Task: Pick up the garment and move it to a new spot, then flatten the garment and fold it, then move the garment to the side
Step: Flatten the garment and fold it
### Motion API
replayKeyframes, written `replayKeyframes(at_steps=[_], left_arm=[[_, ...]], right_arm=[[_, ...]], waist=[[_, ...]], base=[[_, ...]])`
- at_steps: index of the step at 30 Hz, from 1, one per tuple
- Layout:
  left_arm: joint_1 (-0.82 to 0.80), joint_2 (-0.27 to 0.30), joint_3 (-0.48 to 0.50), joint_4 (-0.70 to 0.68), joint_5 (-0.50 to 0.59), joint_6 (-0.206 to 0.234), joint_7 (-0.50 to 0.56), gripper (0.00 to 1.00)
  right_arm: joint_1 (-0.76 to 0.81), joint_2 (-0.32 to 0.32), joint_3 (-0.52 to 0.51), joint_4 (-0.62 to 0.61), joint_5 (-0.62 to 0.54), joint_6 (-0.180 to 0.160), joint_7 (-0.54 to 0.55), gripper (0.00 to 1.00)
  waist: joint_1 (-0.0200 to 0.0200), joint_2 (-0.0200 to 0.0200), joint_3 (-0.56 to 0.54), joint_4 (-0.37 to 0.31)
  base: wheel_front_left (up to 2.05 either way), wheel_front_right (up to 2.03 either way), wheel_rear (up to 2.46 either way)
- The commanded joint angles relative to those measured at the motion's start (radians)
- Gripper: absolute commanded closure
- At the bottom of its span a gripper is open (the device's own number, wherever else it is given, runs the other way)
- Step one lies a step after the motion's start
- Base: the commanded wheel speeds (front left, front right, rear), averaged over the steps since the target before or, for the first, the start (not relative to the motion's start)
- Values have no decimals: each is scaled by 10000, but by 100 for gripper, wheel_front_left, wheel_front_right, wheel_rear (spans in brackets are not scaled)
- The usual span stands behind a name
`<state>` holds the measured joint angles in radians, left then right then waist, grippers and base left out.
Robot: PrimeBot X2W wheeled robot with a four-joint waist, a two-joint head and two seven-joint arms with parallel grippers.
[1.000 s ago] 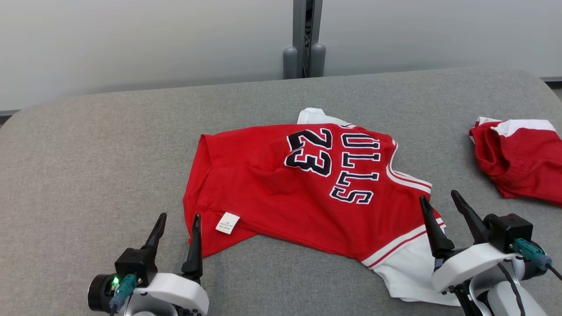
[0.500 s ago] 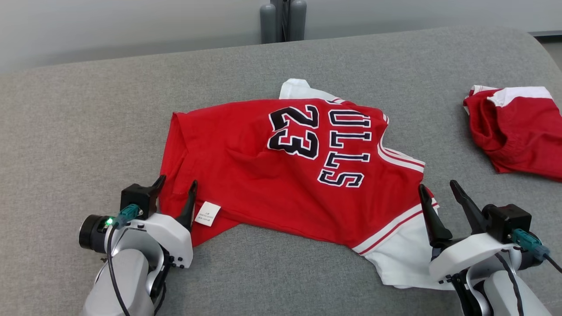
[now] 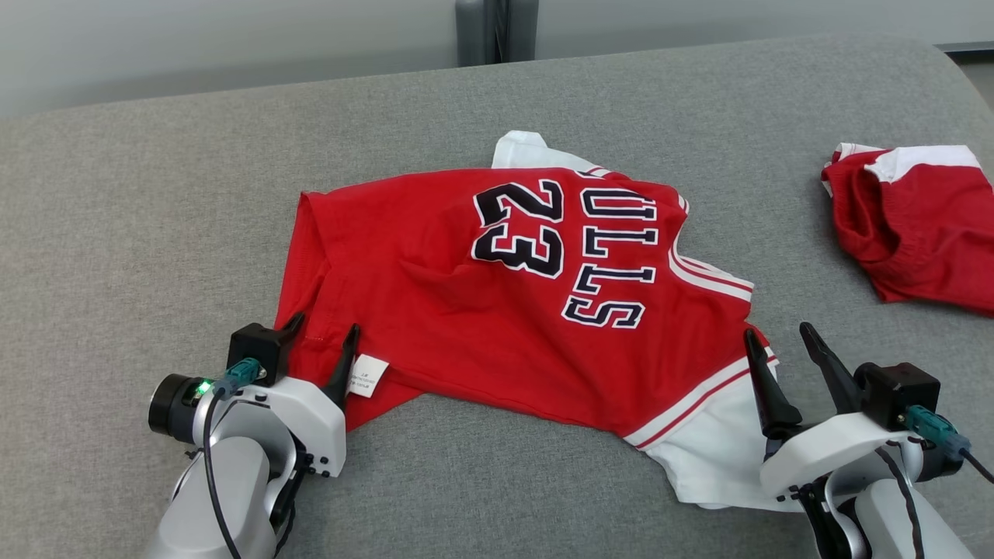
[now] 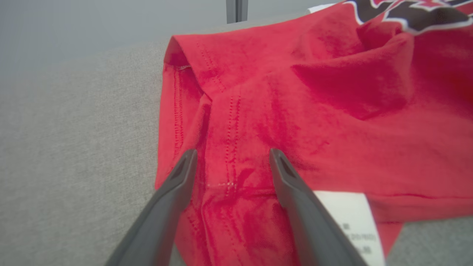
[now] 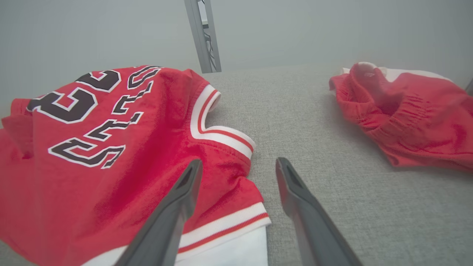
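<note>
The rumpled red-and-white cotton jersey [image 3: 466, 310] hides its lettering's first letter mid grey fabric worktop [image 3: 155, 194]. The spread left gripper [image 3: 327, 321] straddles its hem, and the spread right gripper [image 3: 776, 328] straddles its sleeve edge.

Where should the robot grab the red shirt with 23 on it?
Best is the near hem corner of the red number-23 jersey, beside its white label. Come in low from the robot's side, along the grey fabric cushion. That stitched edge is doubled and lies at the cloth's border, and the left gripper, fingers open, straddles it. The right gripper could likely take the white-trimmed edge.
</note>
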<state>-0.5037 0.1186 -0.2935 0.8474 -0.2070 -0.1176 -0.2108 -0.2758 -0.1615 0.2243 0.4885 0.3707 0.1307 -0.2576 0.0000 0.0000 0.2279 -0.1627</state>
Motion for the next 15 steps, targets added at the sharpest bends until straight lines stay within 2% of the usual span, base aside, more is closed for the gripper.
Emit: replayKeyframes(at_steps=[1,15], left_arm=[[-76,58,-36,-18,85,-8,-38,0],[248,63,-745,-241,-159,-118,365,0]], right_arm=[[-71,-20,-35,17,-16,2,-86,0],[-96,-18,36,260,-71,2,-94,0]], waist=[[0,0,-25,51],[0,0,-231,272]], base=[[0,0,0],[0,0,0]])
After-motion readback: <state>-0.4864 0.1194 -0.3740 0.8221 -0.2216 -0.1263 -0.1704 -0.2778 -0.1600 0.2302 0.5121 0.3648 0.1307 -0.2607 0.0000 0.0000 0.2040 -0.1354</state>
